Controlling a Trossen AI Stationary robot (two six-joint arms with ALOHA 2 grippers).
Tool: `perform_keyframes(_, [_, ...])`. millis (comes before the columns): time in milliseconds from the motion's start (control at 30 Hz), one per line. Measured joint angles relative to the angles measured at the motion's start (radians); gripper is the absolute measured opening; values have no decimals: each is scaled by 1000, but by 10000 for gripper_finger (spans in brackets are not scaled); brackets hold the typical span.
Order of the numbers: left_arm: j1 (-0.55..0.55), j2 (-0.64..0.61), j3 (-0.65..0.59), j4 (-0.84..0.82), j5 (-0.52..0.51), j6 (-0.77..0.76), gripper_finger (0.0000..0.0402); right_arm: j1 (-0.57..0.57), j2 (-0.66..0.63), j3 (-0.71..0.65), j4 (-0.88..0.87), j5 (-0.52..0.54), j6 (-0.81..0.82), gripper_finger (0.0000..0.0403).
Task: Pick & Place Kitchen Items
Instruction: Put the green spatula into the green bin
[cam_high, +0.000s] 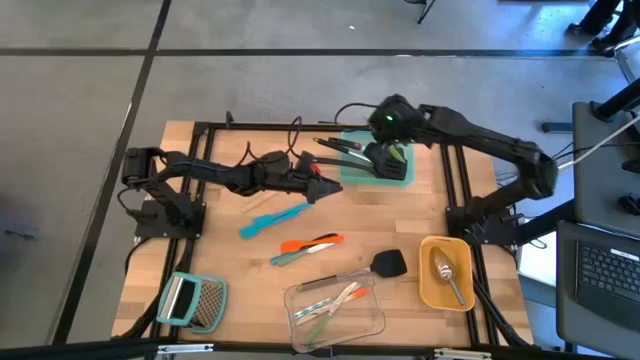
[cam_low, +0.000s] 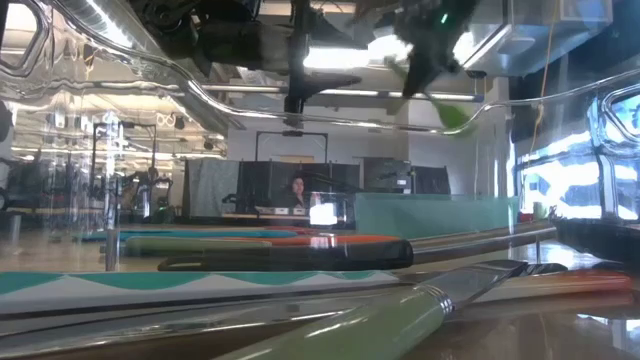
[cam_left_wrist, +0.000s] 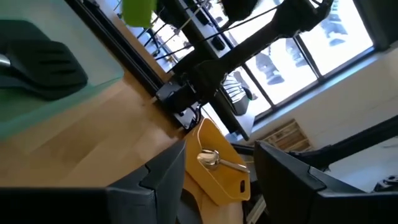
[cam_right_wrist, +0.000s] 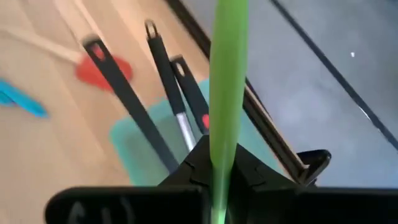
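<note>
The right gripper (cam_right_wrist: 221, 186) hangs above the teal rectangular tray (cam_high: 385, 165) at the far side of the table (cam_high: 230, 250), its fingers closed on a slim green plastic utensil (cam_right_wrist: 229, 81). The tray already holds black slotted spatulas (cam_high: 383, 160) with their handles sticking out to the left. To do this well, the utensil should be lowered flat inside the tray walls, clear of those handles, before letting go. The left gripper (cam_left_wrist: 217, 180) waits just left of the tray, its fingers parted and empty.
</note>
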Motion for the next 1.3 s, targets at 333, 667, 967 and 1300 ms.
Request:
perform_keyframes(333, [29,-38,0,-8,-18,-46,172,-199,192,0,-11,-234,-450,16])
perform_keyframes(667, [14,-97,0,-4,-118,-42,159,-266,335,0,-4,-245,-759,16])
perform_keyframes(967, [-1,-137,0,-4,-136,-28,148,-301,389,0,34,-255,-769,16])
perform_keyframes(1300, [-21,-140,0,-7,-167,-17,145,-340,452,0,92,-336,-760,16])
